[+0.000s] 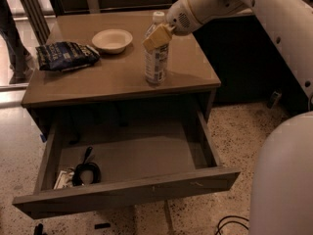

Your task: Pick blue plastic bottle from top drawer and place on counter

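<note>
The blue plastic bottle [156,62] stands upright on the counter [112,80], near its right front part. It is clear, with a white cap and a pale label. My gripper [157,35] reaches in from the upper right on the white arm and is closed around the bottle's neck, just below the cap. The top drawer [127,192] is pulled wide open below the counter, and its grey floor shows.
A white bowl [112,39] and a dark blue snack bag [66,55] lie on the counter's back left. A black coiled cable [86,171] lies in the drawer's front left corner. My white body [283,180] fills the lower right. A person's leg [12,38] stands at far left.
</note>
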You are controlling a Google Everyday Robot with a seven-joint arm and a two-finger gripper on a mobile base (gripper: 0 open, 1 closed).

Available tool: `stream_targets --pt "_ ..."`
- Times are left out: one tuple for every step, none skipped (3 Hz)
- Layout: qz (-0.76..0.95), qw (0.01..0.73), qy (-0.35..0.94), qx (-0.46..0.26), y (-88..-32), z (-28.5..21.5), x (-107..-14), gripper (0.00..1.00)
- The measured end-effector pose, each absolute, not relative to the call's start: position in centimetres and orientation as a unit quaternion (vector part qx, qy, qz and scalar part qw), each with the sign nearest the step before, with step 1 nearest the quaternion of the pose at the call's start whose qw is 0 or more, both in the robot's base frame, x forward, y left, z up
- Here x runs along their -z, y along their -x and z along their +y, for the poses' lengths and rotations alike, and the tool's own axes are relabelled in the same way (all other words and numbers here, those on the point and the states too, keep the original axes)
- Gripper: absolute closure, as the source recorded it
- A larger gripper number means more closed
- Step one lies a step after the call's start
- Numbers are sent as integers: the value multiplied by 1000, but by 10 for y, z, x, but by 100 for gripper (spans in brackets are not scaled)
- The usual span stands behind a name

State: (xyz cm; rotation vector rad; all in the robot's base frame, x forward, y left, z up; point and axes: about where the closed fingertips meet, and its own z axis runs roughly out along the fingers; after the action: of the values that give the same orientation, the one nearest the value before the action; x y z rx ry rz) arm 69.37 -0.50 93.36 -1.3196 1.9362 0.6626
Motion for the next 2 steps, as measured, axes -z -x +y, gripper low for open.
stream_targets --pt "747 345 509 -255 -694 -5 -933 100" --pt "747 345 509 -255 -694 -5 -933 81"
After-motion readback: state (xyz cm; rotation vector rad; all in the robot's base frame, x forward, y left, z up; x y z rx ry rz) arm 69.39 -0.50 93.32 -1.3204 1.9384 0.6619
